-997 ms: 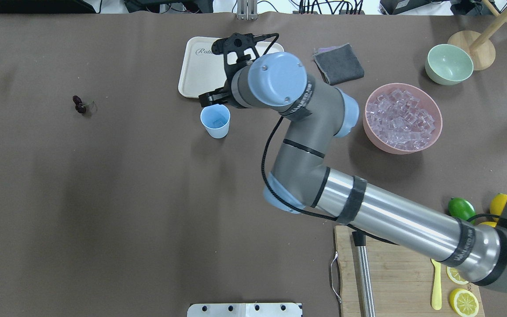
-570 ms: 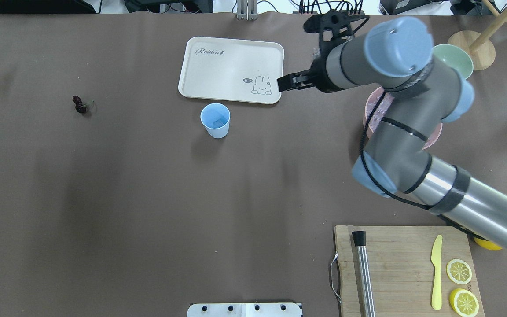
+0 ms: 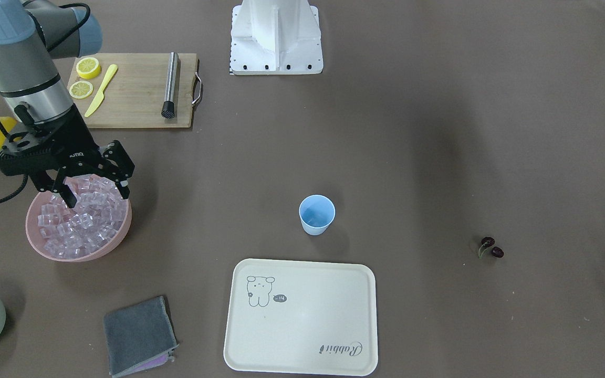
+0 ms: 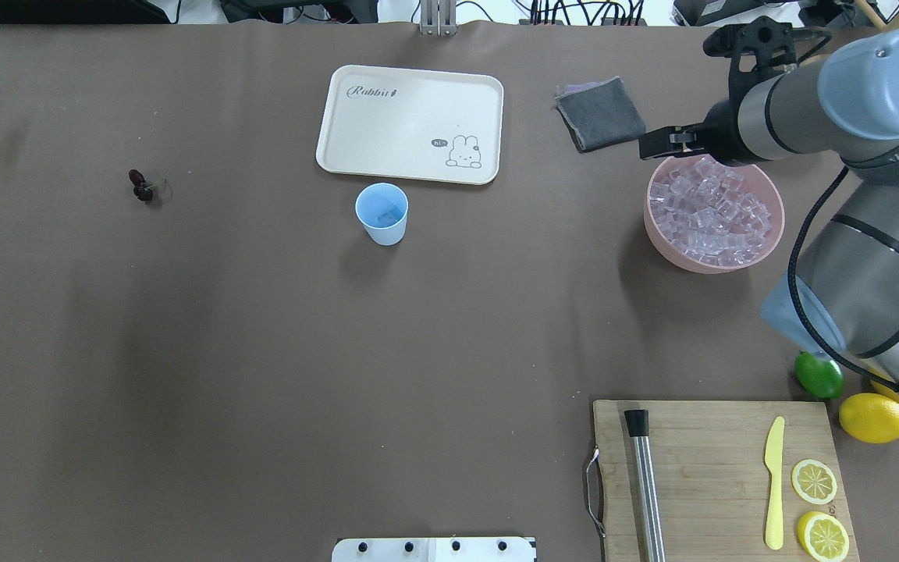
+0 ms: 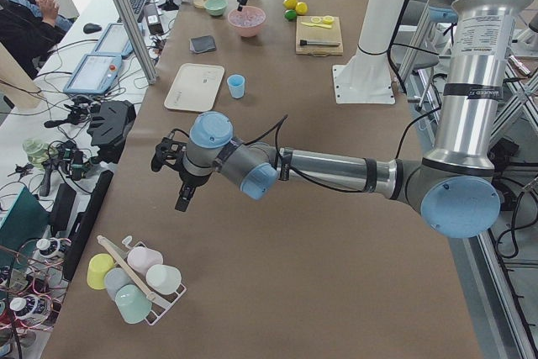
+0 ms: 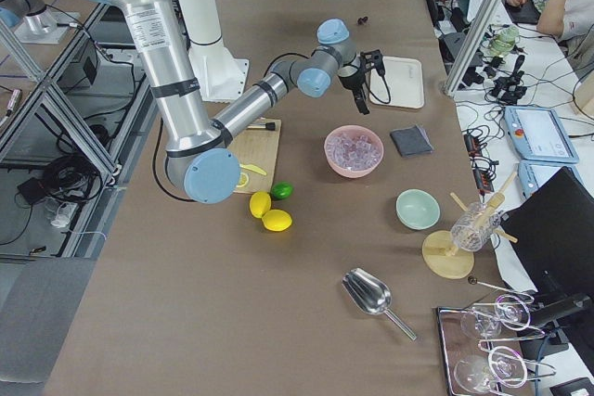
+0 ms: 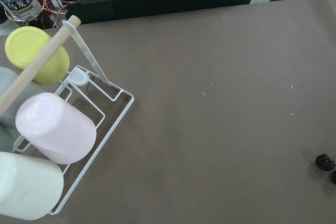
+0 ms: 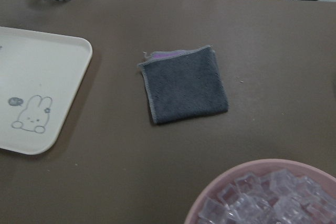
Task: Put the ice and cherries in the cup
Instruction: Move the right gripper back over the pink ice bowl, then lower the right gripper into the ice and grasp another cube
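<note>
The light-blue cup (image 4: 381, 212) stands upright mid-table, in front of the tray; it also shows in the front view (image 3: 316, 213). The ice (image 4: 711, 207) fills the pink bowl (image 4: 719, 267) at the right. My right gripper (image 3: 97, 195) is open and empty, its fingers hanging just above the ice at the bowl's rim; overhead it shows at the bowl's far left edge (image 4: 656, 144). The cherries (image 4: 139, 186) lie far left on the table, also at the left wrist view's edge (image 7: 326, 163). My left gripper (image 5: 181, 199) hovers near the table's left end; I cannot tell if it is open.
A cream tray (image 4: 410, 125) and a grey cloth (image 4: 600, 113) lie at the back. A cutting board (image 4: 699, 468) with a knife, lemon slices and a metal bar sits front right, beside a lime (image 4: 818, 375) and lemon (image 4: 872, 417). A cup rack (image 7: 52, 129) stands by the left arm.
My right arm has swung right, from just above the cup, past the tray, to the pink bowl of ice. The cup and cherries have not moved.
</note>
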### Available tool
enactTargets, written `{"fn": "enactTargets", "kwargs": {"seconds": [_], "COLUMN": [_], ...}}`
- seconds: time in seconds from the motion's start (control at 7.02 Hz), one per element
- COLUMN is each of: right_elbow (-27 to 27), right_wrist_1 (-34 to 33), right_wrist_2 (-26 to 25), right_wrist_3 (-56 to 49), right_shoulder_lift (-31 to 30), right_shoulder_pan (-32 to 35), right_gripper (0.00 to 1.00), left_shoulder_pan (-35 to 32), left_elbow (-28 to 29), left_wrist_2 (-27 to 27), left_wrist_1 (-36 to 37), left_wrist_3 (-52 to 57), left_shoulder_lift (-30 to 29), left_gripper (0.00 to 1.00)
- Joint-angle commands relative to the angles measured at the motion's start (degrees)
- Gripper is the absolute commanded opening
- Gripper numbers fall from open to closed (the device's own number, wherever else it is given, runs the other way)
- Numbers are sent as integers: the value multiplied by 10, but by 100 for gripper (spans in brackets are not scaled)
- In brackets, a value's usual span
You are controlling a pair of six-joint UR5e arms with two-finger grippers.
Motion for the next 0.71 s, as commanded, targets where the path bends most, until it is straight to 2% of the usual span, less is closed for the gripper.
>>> {"fn": "enactTargets", "kwargs": {"seconds": [0.0, 0.57], "right_elbow": [-1, -93], "right_wrist_1": [0, 5], "right_wrist_2": [-4, -22], "right_wrist_3": [2, 3], "right_shoulder_lift": [-51, -14], "right_shoulder_pan": [-1, -10], "right_gripper": [100, 100], "left_shoulder_pan": [0, 0], "left_elbow": [-8, -9], "left_wrist_2": [1, 1], "left_wrist_1": [-1, -20], "left_wrist_3": [1, -1], "left_shoulder_lift": [4, 11], "left_gripper": [98, 98]}}
